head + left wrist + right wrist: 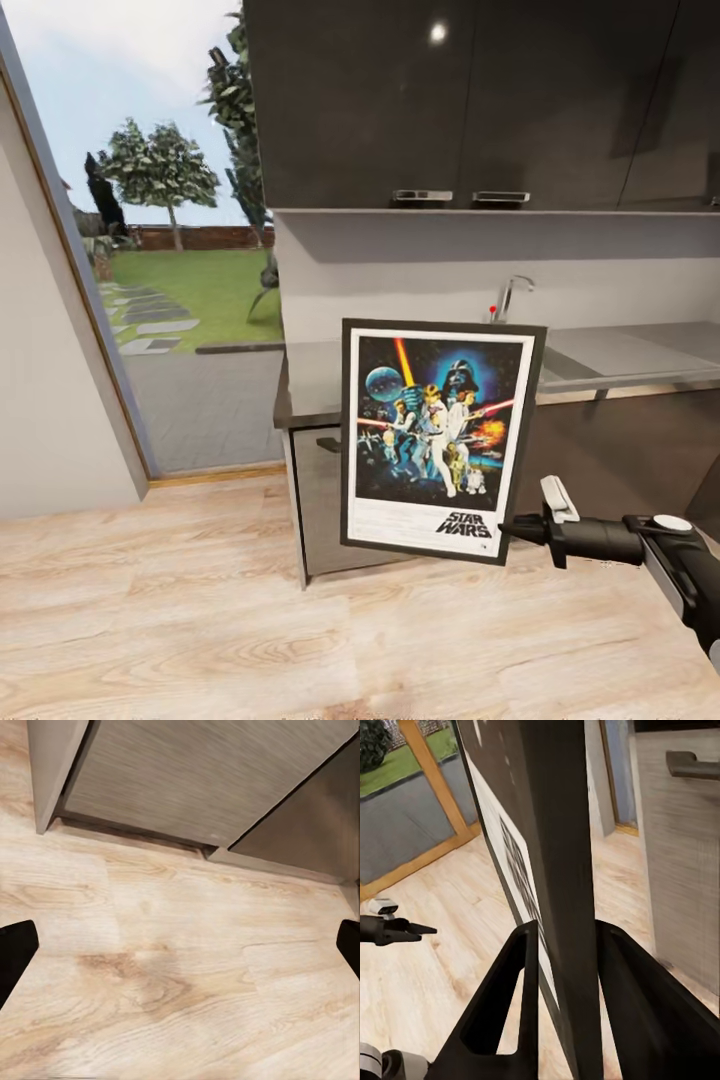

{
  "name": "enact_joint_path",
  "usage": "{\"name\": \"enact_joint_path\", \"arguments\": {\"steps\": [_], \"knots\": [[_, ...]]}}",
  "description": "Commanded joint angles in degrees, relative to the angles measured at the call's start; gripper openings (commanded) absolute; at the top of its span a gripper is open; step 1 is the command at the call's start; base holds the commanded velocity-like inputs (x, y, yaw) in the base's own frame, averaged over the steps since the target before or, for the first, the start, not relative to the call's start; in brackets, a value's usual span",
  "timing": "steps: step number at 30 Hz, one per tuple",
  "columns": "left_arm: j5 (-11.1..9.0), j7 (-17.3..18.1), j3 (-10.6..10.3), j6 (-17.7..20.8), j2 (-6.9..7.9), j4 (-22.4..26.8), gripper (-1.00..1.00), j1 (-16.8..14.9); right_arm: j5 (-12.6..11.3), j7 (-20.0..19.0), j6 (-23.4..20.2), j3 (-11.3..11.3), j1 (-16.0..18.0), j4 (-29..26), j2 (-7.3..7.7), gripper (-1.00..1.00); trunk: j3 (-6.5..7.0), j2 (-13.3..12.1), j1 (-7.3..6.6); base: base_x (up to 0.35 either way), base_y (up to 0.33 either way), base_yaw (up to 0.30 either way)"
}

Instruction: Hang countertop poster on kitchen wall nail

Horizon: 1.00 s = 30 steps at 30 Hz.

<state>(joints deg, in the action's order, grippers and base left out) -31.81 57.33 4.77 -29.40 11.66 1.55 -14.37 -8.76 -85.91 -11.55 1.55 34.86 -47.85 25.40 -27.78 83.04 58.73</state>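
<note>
At centre frame we see the poster (438,437) held upright in front of the kitchen countertop (320,385) — the right gripper (512,529) pinches its lower right edge. The left gripper (180,949) is spread wide above the wooden floor (172,967).

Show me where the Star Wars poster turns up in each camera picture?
Head view: poster upright at centre, right claw pinching its lower right corner.
Left wrist view: not in it.
Right wrist view: seen edge-on between the claw's fingers.
Shared landmark: the pale wooden floor.
</note>
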Motion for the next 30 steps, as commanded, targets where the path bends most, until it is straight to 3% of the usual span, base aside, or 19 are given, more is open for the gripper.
{"name": "enact_joint_path", "arguments": {"steps": [1, 14, 30], "knots": [[0.3, 0.1, 0.4, -0.2, 0.01, -0.1, 1.00, 0.0, -0.2, -0.4, -1.6, 0.0, 0.0, -0.3, 0.01, -1.00, -0.16, 0.0, 0.00, 0.000, 0.000, 0.000], [0.4, -0.1, 0.4, -0.2, -0.04, -0.1, 1.00, 0.0, -0.3, -0.4, -2.9, -0.1, 0.0, -2.4, -0.08, -1.00, -1.38, 0.0, 0.00, 0.000, 0.000, 0.000], [0.4, -0.2, 0.4, -0.1, -0.06, -0.1, 1.00, 0.0, -0.3, -0.4, -2.9, -0.1, -0.1, -3.0, -0.12, -1.00, -0.01, -6.4, -3.52, 0.000, 0.000, 0.000]]}}
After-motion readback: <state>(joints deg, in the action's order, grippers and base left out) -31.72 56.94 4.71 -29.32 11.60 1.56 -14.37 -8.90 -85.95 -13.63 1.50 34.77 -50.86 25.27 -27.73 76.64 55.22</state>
